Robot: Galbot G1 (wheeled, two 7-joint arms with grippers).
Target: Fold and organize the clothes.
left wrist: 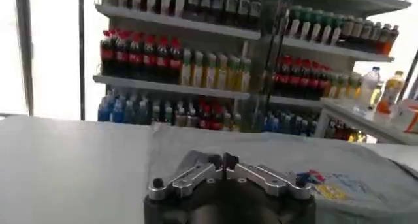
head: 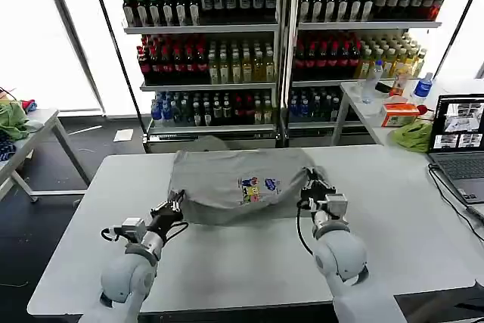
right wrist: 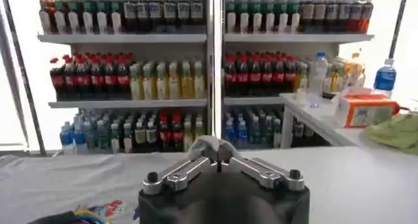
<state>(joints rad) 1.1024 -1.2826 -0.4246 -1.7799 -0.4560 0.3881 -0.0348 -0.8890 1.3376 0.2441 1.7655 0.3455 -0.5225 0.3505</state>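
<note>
Light grey cotton T-shirt with multicoloured chest print (head: 234,183) lies mid-tabletop (head: 249,262), long axis crosswise; left gripper (head: 175,205) and right gripper (head: 310,184), both clenched, flank its near corners equally.

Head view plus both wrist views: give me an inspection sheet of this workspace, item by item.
Surface: grey table, bare in front of the shirt.
Job's things: one light grey T-shirt lying partly folded at the table's middle, print facing up.
Clutter: laptop at the table's right edge.
Grippers: left gripper at the shirt's near left edge, fingers together; right gripper at its right edge, fingers together. Both pinch cloth.
Cables: black cable running from the laptop; black cable looped along the right arm.
Surroundings: drink shelves behind; side table with bottles, an orange box and a green cloth.
</note>
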